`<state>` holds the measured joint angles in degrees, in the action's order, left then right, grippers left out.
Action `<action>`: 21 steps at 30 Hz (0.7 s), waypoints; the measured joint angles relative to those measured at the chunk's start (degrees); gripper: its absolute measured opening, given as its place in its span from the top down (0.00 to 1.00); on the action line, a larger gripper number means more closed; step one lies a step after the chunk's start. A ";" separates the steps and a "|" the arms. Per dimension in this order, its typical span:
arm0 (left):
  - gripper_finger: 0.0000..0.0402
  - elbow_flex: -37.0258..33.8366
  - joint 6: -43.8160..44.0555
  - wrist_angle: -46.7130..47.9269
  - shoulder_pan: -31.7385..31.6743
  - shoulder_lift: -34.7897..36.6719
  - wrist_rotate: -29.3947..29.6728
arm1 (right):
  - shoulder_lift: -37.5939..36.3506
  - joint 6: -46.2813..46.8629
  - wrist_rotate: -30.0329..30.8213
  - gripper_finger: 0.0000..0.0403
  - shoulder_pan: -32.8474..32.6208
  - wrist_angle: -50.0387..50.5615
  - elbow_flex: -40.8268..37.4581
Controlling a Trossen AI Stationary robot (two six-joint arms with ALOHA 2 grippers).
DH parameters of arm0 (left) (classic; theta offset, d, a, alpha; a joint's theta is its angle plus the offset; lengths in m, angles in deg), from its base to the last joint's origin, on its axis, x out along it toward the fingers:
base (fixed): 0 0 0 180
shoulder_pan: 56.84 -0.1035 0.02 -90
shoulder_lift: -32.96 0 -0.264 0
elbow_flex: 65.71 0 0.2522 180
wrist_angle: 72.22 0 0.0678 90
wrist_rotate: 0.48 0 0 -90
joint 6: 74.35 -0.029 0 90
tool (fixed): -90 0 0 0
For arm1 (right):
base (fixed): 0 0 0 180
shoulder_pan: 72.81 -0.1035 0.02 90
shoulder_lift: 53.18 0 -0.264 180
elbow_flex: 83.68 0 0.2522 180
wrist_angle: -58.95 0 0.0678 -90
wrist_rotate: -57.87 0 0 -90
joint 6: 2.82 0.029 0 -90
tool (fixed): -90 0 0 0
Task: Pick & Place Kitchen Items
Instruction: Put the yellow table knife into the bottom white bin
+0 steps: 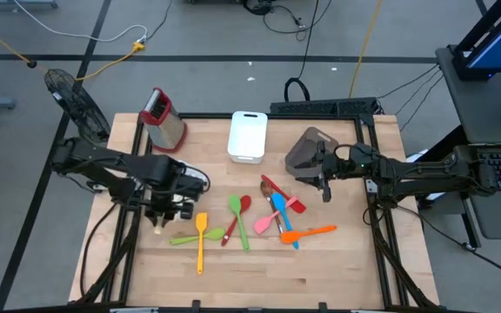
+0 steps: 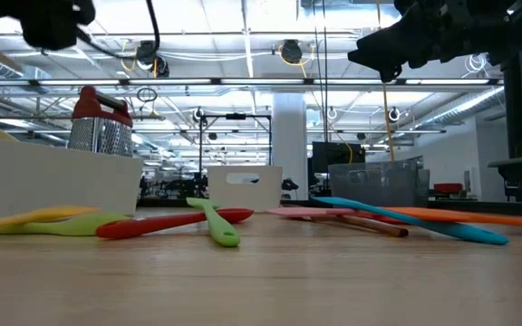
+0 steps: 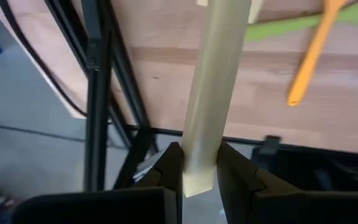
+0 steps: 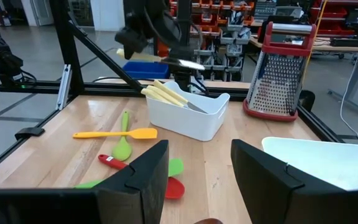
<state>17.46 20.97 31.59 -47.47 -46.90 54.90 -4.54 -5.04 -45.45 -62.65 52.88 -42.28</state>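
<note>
My left gripper [image 3: 199, 155] is shut on a pale-yellow-handled piece of cutlery [image 4: 157, 60]. It hangs in the air over a white bin [image 4: 188, 115] at the table's left that holds more pale-handled cutlery [image 4: 166, 94]. My right gripper [image 4: 199, 168] is open and empty, above the table's right half [image 1: 324, 189]. Loose utensils lie flat on the wood between the arms: a yellow spatula [image 1: 201, 239], green spoon [image 1: 190, 237], red spoon [image 1: 236, 217], green spatula [image 1: 239, 222], pink spatula [image 1: 266, 223], blue spoon [image 1: 281, 217] and orange spatula [image 1: 313, 232]. My left gripper pinches the pale-yellow handle [image 3: 201, 140] between its two fingers, close to the handle's free end. The fingers come from above. The piece lies about level, its metal end [image 4: 185, 63] sticking out sideways, lifted clear above the white bin.
A steel box grater with a red top [image 1: 162, 117] stands at the far left. A second white bin [image 1: 248, 135] and a grey bin [image 1: 307, 148] stand at the far middle. Bare wood lies along the near edge [image 1: 259, 278].
</note>
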 joint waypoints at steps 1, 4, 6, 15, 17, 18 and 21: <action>0.86 -1.04 -1.43 -0.02 -0.46 -0.02 -0.31 | 0.00 0.00 0.00 0.59 0.00 -0.02 0.00; 0.86 -3.17 -5.22 0.01 -2.47 0.00 -0.48 | 0.00 -0.04 0.00 0.59 0.00 -0.01 0.00; 0.86 -4.01 -7.70 -0.06 -4.05 -0.02 -0.42 | 0.00 -0.04 0.00 0.59 0.00 -0.02 0.00; 0.86 -10.25 -21.01 -0.08 -11.71 0.00 -3.47 | 0.00 0.00 0.02 0.59 0.00 0.00 0.00; 0.86 -11.68 -23.59 0.00 -13.28 0.00 -4.06 | 0.00 0.00 0.02 0.59 0.00 0.00 0.00; 0.86 -12.24 -24.75 -0.01 -14.15 0.00 -4.10 | 0.00 -0.02 0.02 0.59 0.00 0.00 0.00; 0.86 -13.49 -28.48 -0.02 -16.83 0.00 -3.87 | 0.00 0.00 0.02 0.59 0.00 0.00 0.00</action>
<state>3.97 -7.50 31.57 -64.29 -46.90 51.03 -4.54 -5.04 -45.43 -62.65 52.88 -42.28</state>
